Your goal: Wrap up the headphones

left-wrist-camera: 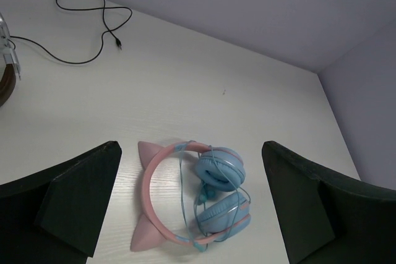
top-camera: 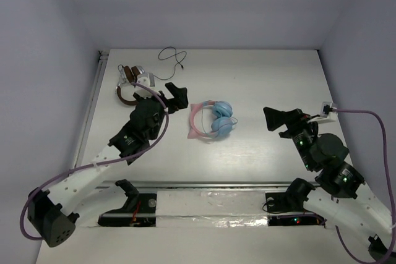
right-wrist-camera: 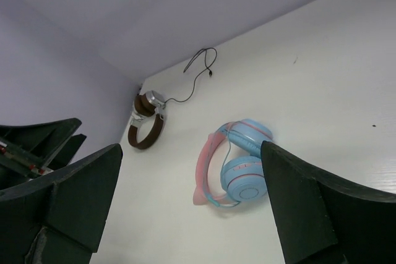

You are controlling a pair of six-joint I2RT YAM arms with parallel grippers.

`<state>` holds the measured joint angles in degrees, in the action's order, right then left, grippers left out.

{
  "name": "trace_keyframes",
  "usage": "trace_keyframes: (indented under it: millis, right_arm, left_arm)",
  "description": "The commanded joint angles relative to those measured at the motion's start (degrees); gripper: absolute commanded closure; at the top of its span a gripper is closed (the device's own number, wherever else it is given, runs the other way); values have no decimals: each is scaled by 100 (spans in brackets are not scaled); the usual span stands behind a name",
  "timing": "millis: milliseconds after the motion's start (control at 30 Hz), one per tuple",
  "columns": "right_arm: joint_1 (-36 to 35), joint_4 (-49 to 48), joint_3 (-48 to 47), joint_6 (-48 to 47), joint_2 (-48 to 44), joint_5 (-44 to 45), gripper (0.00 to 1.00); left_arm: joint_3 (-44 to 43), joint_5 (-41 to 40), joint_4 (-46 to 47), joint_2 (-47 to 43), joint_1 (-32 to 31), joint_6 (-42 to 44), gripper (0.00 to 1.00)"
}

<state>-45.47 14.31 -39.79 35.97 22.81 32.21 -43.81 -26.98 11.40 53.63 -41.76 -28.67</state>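
From above, we see the headphones (top-camera: 212, 120) lying flat on the table (top-camera: 266, 78), between the left gripper (top-camera: 177, 97) and the right gripper (top-camera: 276, 120), both clear of them. Our left wrist view shows its jaws wide apart and empty, and the cable (left-wrist-camera: 182, 190) looped over the cups (left-wrist-camera: 218, 168). The right wrist view shows the same: jaws spread, holding nothing. We judge the wrap about finished. Next we should check for slack loops.

No readable text, label, brand or number anywhere, not even on the headphones (left-wrist-camera: 219, 168)
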Motion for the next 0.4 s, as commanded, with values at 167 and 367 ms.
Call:
trace_keyframes:
  millis: [167,367]
  right_arm:
    - [-41,696,-214,613,-74,-48,0]
    - [-41,959,-327,666,-259,13,0]
  left_arm:
    - [-164,351,-718,-897,10,124,1]
    - [-13,457,-911,-1179,10,89,1]
